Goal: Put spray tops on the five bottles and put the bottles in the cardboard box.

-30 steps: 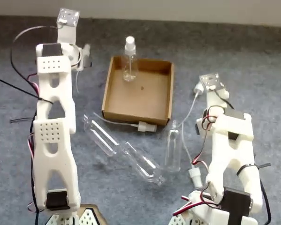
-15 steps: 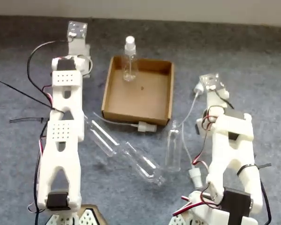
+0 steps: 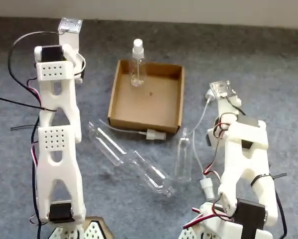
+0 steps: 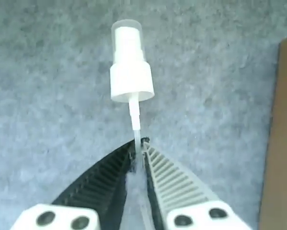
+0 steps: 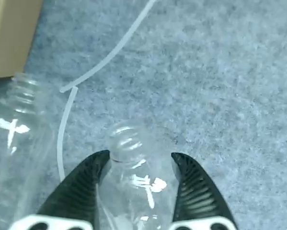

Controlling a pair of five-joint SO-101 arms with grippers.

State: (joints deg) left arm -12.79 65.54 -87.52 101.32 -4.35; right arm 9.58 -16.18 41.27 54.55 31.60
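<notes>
My left gripper (image 4: 137, 143) is shut on the thin tube of a white spray top (image 4: 131, 72), held above the grey carpet left of the cardboard box (image 3: 168, 99). My right gripper (image 5: 138, 155) is shut on a clear open-necked bottle (image 5: 129, 182); a second topless bottle (image 5: 18, 124) is beside it. From above, that second bottle (image 3: 183, 157) is left of the right arm (image 3: 243, 154). One capped bottle (image 3: 138, 64) stands inside the box at its far edge. Two more clear bottles (image 3: 109, 144) (image 3: 151, 174) lie end to end in front of the box.
A loose spray top (image 3: 155, 134) lies at the box's near wall, another (image 3: 205, 186) beside the right arm's base, and a third (image 3: 208, 94) by the right wrist. Their thin tubes trail across the carpet. The left arm (image 3: 54, 99) stands left of the box.
The left arm swung right toward the box, then back left and farther away, still holding the spray top. The right arm has barely shifted.
</notes>
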